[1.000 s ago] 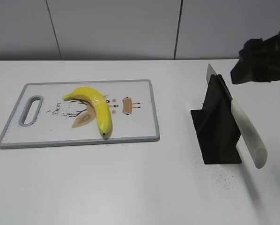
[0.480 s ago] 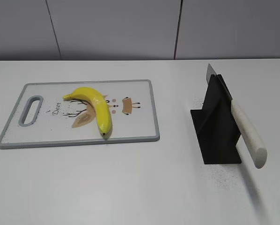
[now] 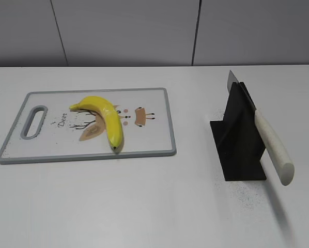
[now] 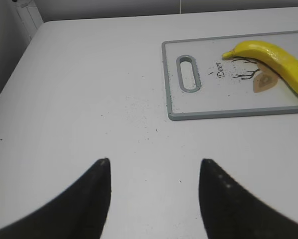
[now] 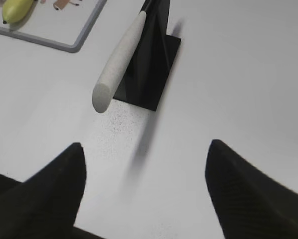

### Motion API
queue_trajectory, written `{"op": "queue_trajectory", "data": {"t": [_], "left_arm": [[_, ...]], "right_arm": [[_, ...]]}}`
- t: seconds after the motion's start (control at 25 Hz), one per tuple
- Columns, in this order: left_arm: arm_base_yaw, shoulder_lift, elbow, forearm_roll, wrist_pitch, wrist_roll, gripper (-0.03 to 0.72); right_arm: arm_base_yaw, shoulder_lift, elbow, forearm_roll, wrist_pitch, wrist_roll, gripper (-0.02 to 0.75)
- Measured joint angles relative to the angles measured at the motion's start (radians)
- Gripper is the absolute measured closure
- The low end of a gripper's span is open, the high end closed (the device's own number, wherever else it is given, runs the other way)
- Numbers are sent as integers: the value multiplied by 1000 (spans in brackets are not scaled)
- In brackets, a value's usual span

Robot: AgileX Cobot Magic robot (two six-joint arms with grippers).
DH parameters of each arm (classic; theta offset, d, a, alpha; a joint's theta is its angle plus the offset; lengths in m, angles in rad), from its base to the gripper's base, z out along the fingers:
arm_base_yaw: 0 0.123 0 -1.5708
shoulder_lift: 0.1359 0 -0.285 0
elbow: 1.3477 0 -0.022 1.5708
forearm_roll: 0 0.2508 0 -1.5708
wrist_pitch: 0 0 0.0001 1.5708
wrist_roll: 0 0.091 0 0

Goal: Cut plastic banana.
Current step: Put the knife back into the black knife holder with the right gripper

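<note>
A yellow plastic banana (image 3: pixel 104 116) lies on a white cutting board (image 3: pixel 149 139) with a grey rim, left of centre. The banana also shows in the left wrist view (image 4: pixel 276 57) and its tip in the right wrist view (image 5: pixel 15 9). A knife with a white handle (image 3: pixel 273 146) rests slanted in a black stand (image 3: pixel 238 139) at the right; it also shows in the right wrist view (image 5: pixel 120 62). My left gripper (image 4: pixel 153 164) is open over bare table, left of the board. My right gripper (image 5: pixel 145 149) is open, in front of the knife handle. Neither gripper shows in the exterior view.
The board has a handle slot (image 3: pixel 33 122) at its left end. The white table (image 3: pixel 144 206) runs to a grey wall at the back. Its left edge shows in the left wrist view (image 4: pixel 14 74).
A dark arm part stood at the upper right of the exterior view one second ago; it has left that view. Banana, board and knife have not moved.
</note>
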Motion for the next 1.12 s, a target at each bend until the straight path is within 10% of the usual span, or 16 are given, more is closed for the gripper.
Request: {"op": "queue_trajectory", "data": {"t": [1.12], "left_arm": [[0, 0, 0, -1, 0, 0, 144]], "right_arm": [[-38, -309, 24, 19, 123, -52, 150]]}}
